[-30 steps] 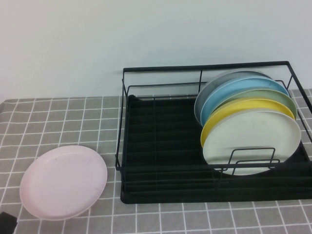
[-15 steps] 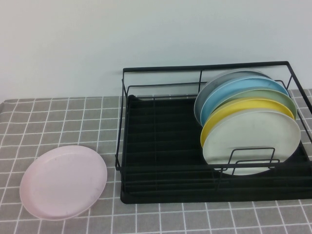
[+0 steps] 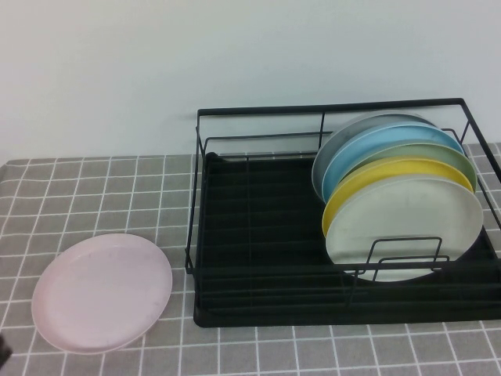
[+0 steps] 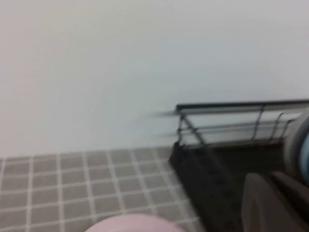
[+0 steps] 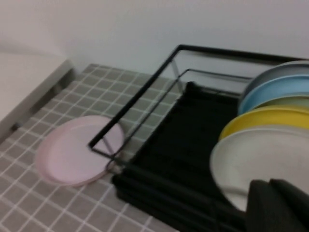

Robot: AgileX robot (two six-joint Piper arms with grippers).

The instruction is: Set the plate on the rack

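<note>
plate (image 3: 102,291) flat on tablecloth (image 3: 94,196), just left of rack (image 3: 266,235), untouched | left gripper (image 4: 273,203) high, back from plate, finger state unclear | right gripper (image 5: 280,205) back in front of rack, finger state unclear

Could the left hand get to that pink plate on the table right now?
Probably yes: the pink plate lies flat and alone, apart from the rack, with the left hand just beside it. The right hand is back in front of the rack.

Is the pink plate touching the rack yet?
Apart. The high view shows the plate flat on the tablecloth with grid squares between it and the rack. Left gripper and right gripper hold nothing visible.
</note>
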